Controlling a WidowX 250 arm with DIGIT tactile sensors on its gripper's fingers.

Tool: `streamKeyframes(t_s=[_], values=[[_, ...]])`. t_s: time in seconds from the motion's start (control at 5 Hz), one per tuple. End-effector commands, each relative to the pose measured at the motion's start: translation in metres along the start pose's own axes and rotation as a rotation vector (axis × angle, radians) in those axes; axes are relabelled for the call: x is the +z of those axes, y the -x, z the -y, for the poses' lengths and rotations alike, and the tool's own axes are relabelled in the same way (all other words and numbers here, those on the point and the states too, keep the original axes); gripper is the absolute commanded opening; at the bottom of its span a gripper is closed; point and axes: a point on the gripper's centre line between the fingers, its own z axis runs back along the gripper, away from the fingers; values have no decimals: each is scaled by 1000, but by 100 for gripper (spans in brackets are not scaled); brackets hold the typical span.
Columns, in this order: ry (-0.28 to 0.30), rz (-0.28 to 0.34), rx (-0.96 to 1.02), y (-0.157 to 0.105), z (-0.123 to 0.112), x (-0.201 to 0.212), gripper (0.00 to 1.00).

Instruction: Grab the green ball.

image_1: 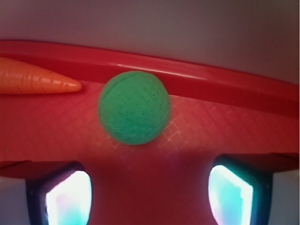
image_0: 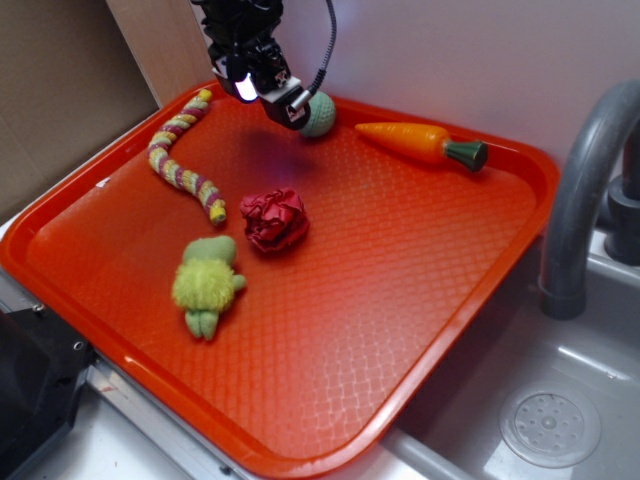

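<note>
Jaws: apart, with nothing between them; in the wrist view the two fingertips show at the bottom corners, lit pale, with bare tray floor in the wide gap between them.
Green ball: rests on the tray floor just ahead of the open jaws, roughly centred on the gap, not yet between the fingertips. In the exterior view the ball sits right beside the lower tip of the jaws; whether they touch cannot be told. It lies close against the far rim.
Tray: orange-red, with a diamond-patterned floor and a raised rim; it carries every item. Its far rim runs straight across just beyond the ball in the wrist view.
Carrot: orange toy with a dark green stem end, lying on its side along the far rim, near the ball. In the wrist view its pointed tip lies just beside the ball and does not touch it.
Red wad: crumpled, near the tray's middle, well apart from the jaws.
Plush toy: fuzzy, yellow-green, just beside the red wad, on the side away from the jaws.
Striped snake: a knitted, curved rope in pink and yellow-green, lying along the tray's side, apart from the jaws.
Sink: grey basin with a round drain, beside the tray.
Tap: grey curved pipe above the sink.
</note>
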Motion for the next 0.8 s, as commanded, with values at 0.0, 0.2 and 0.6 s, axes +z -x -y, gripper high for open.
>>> streamKeyframes(t_s=[0.0,0.2,0.6], values=[[-28,109,-76,-24,24,-17,100],[-18,91,-90,-32,26,-29,100],[-36,72,-111,-44,31,-46,62]])
